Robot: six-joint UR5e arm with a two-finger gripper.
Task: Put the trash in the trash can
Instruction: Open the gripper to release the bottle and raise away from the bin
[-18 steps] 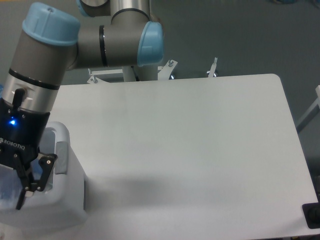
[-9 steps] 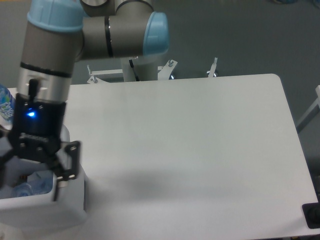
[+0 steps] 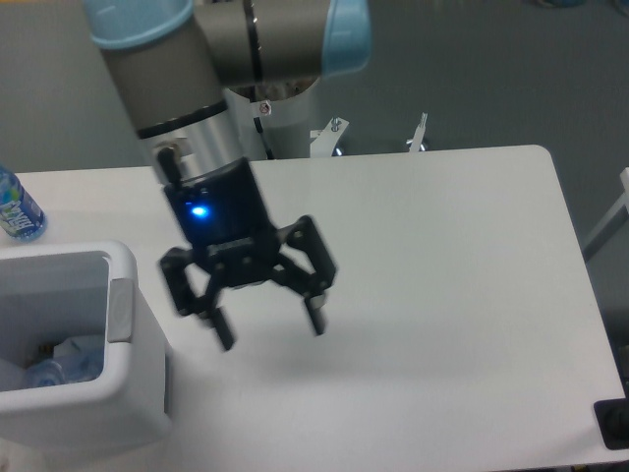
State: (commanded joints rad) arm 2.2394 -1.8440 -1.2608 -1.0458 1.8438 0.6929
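The trash can point(image 3: 133, 393) is a boxy white bin with a grey strip point(image 3: 119, 310) on its rim, at the table's front left corner. Inside it lie a clear plastic bottle point(image 3: 54, 370) and a wrinkly translucent white piece point(image 3: 74, 347), only partly visible. My gripper point(image 3: 270, 331) hangs open and empty above the white table, to the right of the bin, its two black fingers spread wide apart.
A bottle with a blue label and blue-tinted body point(image 3: 17, 209) stands at the table's far left edge, behind the bin. The table's rounded right edge point(image 3: 580, 265) runs down the right side. A dark object point(image 3: 614, 423) sits at the bottom right corner.
My gripper has moved away from the bin and swung right over the table, its fingers now wide open. The trash now lies in the bin.
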